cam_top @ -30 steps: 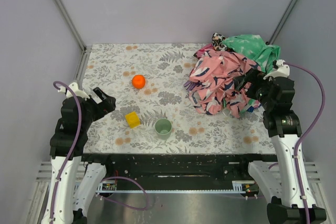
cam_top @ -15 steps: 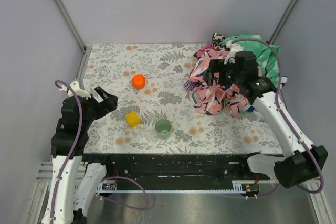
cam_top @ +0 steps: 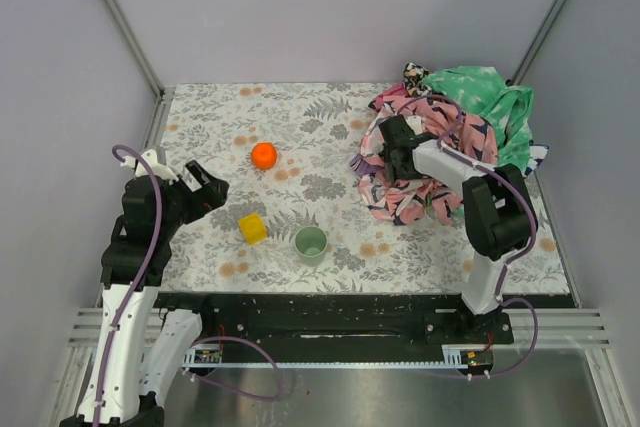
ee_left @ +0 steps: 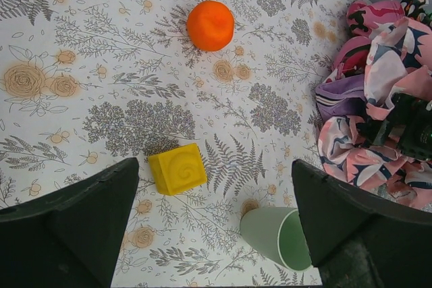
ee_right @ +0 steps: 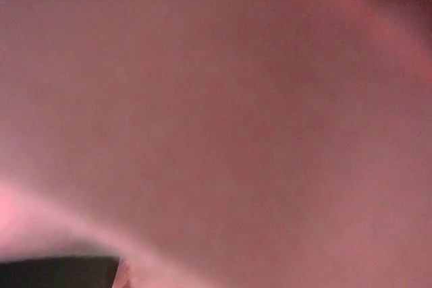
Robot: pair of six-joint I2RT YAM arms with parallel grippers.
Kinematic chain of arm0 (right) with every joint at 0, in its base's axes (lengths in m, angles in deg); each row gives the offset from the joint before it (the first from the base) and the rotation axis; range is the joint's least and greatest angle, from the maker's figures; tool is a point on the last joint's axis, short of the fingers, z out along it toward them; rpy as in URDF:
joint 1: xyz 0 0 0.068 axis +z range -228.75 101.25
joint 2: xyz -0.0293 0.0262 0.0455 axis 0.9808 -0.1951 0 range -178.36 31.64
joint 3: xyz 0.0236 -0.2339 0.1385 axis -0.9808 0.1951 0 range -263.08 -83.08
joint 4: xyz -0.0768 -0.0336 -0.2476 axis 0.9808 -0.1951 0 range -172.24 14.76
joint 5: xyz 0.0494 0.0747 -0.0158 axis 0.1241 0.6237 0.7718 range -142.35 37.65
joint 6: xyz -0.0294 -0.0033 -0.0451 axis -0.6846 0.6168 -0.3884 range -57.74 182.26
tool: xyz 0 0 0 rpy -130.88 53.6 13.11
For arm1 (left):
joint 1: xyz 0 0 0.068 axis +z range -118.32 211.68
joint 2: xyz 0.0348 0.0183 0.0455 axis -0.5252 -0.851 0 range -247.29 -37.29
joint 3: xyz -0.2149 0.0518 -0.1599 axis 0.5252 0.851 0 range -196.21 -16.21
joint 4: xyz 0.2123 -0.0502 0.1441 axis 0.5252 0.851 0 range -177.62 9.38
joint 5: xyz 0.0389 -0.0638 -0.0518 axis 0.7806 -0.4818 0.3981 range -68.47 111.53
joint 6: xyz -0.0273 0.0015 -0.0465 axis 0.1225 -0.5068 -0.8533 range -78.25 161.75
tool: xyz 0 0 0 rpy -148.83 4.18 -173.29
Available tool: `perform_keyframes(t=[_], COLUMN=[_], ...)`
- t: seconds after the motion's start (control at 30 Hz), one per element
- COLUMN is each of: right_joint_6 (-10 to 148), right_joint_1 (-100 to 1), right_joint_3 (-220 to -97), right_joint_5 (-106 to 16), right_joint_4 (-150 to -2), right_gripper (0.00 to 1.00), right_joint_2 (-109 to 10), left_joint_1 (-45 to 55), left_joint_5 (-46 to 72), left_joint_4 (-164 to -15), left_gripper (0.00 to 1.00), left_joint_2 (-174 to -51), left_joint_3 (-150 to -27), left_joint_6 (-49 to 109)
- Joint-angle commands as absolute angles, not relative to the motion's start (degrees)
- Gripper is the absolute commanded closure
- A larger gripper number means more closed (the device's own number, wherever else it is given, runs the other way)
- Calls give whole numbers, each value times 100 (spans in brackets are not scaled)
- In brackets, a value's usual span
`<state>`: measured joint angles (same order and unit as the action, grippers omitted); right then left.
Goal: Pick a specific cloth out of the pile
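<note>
The floral surface (cam_top: pixel 300 117) carries the pile (cam_top: pixel 430 162). The right tool (cam_top: pixel 392 139) is pressed into its left side with the jaws buried, so I cannot tell whether they are spread or pinching. The lilac cloth (ee_left: pixel 341 96) peeks out just left of that tool. The left tool (cam_top: pixel 205 189) hangs spread, well apart from the pile.

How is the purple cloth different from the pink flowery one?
The purple cloth is plain, while the pink cloth has dark blue and white flowers on it. Only a small bit of the purple cloth peeks out at the edge of the pile, but the pink cloth spreads over much of it. Both are soft, crumpled and in the same heap.
</note>
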<state>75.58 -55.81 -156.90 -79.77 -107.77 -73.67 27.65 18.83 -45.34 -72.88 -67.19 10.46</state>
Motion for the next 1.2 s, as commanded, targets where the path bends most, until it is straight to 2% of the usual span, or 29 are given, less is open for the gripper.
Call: perform_keyframes(t=[0.0,0.07,0.13,0.3,0.4,0.53,0.7,0.8,0.93,1.07,1.17], right_joint_6=[8132,8282,8379,8274,8063,8335,8335,8379,8440,8423,8432], right_joint_1=[-5616,-5730,-5958,-7134,-7776,-8366,-8534,-8692,-8780,-8780,-8789], right_joint_3=[-16191,-16236,-16175,-15701,-15489,-15533,-15480,-15471,-15375,-15357,-15331], right_joint_5=[-10285,-10946,-11098,-10063,-9588,-9060,-8514,-8313,-8022,-7750,-7513], right_joint_4=[-11083,-11197,-11233,-10847,-10556,-10644,-10381,-10363,-10301,-10257,-10240], right_gripper=[1,1,1,0,0,1,1,1,0,1,1], right_joint_2=[-7339,-7111,-6690,-6073,-6274,-6828,-7048,-7119,-7049,-7013,-6996], left_joint_1=[2799,2790,2790,2799,2746,2151,797,278,-224,-514,-751], left_joint_5=[1766,1714,1539,529,-227,-151,79,263,431,-245,-38], left_joint_4=[-4851,-4930,-5096,-6210,-7116,-7681,-7611,-6998,-6363,-6117,-6160], left_gripper=[1,1,1,1,1,1,1,1,1,1,1], left_joint_2=[-7288,-7323,-7359,-7587,-8008,-9113,-11116,-12731,-14456,-15916,-16585], left_joint_3=[-6903,-6912,-6859,-6587,-6455,-6892,-8332,-9711,-11574,-12789,-13379], left_joint_6=[1099,1046,967,747,607,684,1273,1580,1722,1582,1573])
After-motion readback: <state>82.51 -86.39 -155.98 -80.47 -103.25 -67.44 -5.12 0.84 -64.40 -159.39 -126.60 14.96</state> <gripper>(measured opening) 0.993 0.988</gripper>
